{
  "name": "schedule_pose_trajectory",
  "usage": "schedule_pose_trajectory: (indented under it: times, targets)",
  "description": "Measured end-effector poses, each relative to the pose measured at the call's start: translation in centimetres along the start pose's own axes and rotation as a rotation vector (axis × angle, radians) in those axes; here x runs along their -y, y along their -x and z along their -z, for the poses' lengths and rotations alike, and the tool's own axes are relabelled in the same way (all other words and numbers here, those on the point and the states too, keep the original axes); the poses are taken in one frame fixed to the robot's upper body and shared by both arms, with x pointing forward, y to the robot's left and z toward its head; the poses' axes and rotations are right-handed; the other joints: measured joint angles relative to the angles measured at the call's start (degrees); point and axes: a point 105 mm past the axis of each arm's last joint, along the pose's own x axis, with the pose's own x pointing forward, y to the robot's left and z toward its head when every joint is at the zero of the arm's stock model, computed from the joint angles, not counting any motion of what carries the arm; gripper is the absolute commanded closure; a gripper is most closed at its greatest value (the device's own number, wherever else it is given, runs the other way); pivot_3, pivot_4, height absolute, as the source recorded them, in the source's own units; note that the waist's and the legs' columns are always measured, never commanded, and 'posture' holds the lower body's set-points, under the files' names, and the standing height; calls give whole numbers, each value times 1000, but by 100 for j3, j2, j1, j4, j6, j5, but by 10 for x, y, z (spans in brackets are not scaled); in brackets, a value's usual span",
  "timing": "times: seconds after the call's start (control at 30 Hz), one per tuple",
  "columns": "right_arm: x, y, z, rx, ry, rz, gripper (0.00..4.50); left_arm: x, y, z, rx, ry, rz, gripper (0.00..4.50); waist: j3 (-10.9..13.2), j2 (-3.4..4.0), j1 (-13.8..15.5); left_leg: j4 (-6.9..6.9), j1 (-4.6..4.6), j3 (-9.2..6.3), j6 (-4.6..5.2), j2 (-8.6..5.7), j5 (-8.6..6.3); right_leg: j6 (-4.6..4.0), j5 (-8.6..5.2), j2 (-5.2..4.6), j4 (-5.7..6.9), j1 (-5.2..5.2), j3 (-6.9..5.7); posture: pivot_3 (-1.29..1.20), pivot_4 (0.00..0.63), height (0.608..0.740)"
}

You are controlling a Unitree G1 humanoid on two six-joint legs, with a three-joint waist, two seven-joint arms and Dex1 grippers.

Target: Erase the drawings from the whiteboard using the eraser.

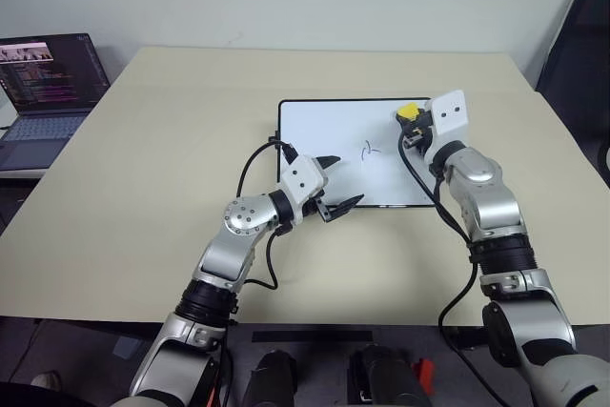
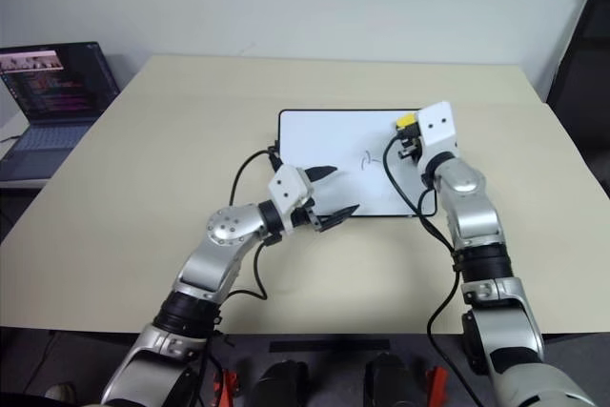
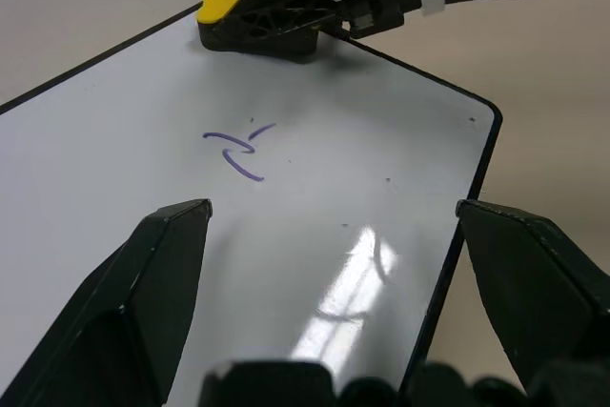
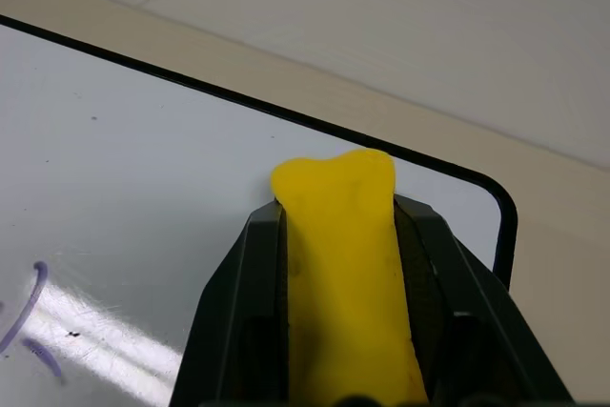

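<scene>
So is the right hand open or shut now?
Shut. The right hand has both black fingers pressed against the yellow eraser, over the whiteboard corner.

yellow eraser (image 4: 345, 274), white whiteboard (image 1: 324, 140) black-framed, purple drawings (image 3: 238, 150)

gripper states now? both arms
Left gripper: open, empty, over the whiteboard near edge.
Right gripper: shut on the eraser, at the board's far right corner.
</scene>
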Motion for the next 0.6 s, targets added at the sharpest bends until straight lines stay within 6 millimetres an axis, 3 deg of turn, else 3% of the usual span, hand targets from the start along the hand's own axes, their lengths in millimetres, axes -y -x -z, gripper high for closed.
schedule_pose_trajectory:
  times: [0.6]
  targets:
    - [10, -1, 2, 7, 24, 58, 3325, 1, 1, 3, -5, 8, -13, 0, 0, 0, 4, 1, -6, -1, 0, 1, 0, -1, 0, 0, 4, -7, 0, 0, 150, 740]
